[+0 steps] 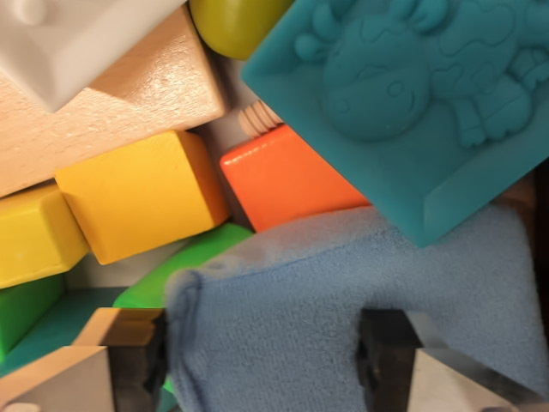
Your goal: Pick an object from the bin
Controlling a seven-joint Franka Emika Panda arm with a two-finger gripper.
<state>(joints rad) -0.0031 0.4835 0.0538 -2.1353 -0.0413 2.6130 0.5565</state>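
Half done, I judge: my end effector (pixel 262 356) is straddling the blue cloth (pixel 343 300), fingers spread, not yet clenching; lifting remains.

A teal block (pixel 412 112) bears a raised cow figure in the same teal. Below it lies a pale blue fleece cloth (pixel 283 326). An orange block (pixel 287 180), two yellow blocks (pixel 141 202) (pixel 30 232), a green block (pixel 184 266), a plain pale wood block (pixel 111 112), a white piece (pixel 77 34) and an olive-green ball (pixel 232 21) crowd together.
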